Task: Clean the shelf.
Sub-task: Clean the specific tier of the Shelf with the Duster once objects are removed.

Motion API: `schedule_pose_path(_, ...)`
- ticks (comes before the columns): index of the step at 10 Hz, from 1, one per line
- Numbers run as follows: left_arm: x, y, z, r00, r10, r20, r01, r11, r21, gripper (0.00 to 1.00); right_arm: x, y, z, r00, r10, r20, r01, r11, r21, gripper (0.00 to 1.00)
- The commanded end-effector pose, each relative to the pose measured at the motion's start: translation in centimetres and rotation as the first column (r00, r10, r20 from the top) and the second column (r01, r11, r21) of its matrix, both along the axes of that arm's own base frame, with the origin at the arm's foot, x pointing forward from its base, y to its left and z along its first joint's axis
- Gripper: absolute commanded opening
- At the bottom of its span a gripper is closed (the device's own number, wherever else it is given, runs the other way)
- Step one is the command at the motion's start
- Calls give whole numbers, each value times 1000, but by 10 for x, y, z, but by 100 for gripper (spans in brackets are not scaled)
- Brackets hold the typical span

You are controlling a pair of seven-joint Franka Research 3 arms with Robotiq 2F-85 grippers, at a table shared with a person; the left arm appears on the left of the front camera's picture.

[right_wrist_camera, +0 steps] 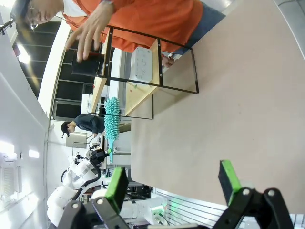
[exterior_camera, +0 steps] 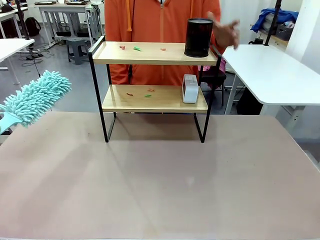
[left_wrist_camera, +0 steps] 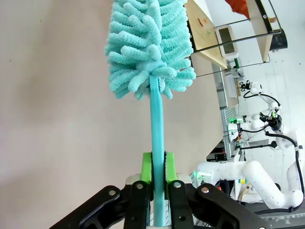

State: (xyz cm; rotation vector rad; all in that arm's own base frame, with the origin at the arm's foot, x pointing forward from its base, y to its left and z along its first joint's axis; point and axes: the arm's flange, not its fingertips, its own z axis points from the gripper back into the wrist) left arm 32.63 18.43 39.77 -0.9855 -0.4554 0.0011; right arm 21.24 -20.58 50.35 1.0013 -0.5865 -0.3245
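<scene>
The shelf point(exterior_camera: 155, 100) stands mid-table at the far side, with small red and green scraps point(exterior_camera: 137, 48) on both wooden boards. A black cylinder point(exterior_camera: 198, 37) sits on the top board at the right, and a white box point(exterior_camera: 190, 88) on the lower board. My left gripper point(left_wrist_camera: 157, 174) is shut on the handle of a teal fluffy duster point(left_wrist_camera: 150, 43), whose head point(exterior_camera: 35, 97) hangs left of the shelf, apart from it. My right gripper point(right_wrist_camera: 172, 181) is open and holds nothing, well back from the shelf point(right_wrist_camera: 143, 71).
A person in orange stands behind the shelf with a hand point(exterior_camera: 227, 32) just right of the black cylinder. A white side table point(exterior_camera: 275, 75) lies at the far right. The brown tabletop point(exterior_camera: 160, 185) stretches bare in front of the shelf.
</scene>
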Motion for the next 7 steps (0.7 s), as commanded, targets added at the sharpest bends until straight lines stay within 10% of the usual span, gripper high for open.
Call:
schedule_pose_path(1, 1, 1, 5, 1000, 6, 8, -6, 1000, -26, 0, 2, 0, 1, 1000, 8, 30, -8, 1000, -4, 100)
schedule_pose_path(7, 1, 1, 5, 1000, 6, 8, -6, 1000, -26, 0, 2, 0, 1, 1000, 8, 30, -8, 1000, -4, 100)
